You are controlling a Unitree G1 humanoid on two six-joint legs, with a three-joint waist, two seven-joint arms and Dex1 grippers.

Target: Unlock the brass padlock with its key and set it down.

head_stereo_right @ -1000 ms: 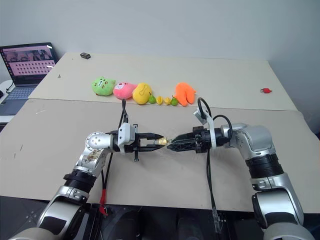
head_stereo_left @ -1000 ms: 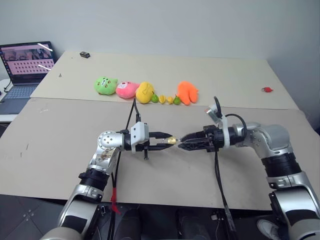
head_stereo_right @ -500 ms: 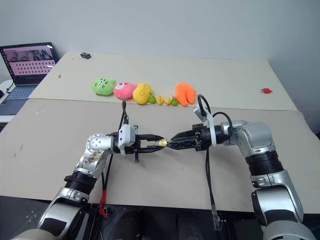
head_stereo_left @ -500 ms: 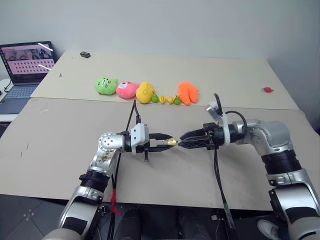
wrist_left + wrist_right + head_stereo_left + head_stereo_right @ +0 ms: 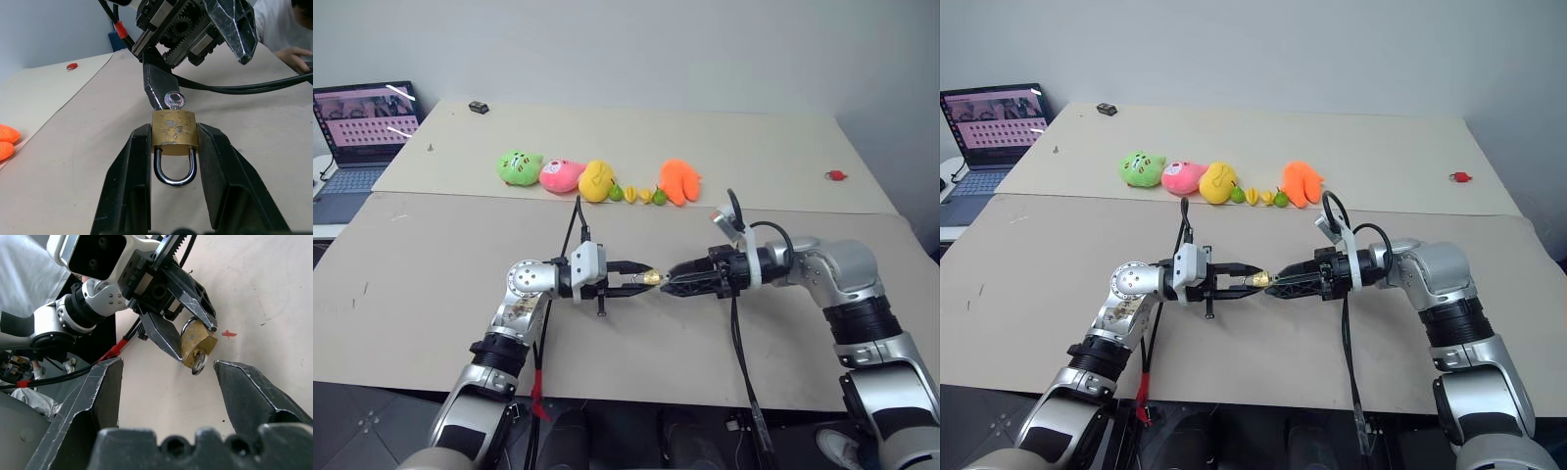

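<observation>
2 grippers face each other above your tan cardboard-covered table (image 5: 431,284). Your left gripper (image 5: 173,147) clamps the brass padlock (image 5: 174,129), a scuffed golden block, between flat black fingers, its polished steel shackle (image 5: 175,171) looped toward the wrist. The key (image 5: 174,100), round-headed and silvery, sits in the lock's face, blade hidden. Your right gripper (image 5: 166,364) stands spread, empty, around the key.

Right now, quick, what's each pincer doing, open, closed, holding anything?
Left pincer: closed on the brass padlock, with the key in it.
Right pincer: open, holding nothing, a finger on either side of the key.
</observation>
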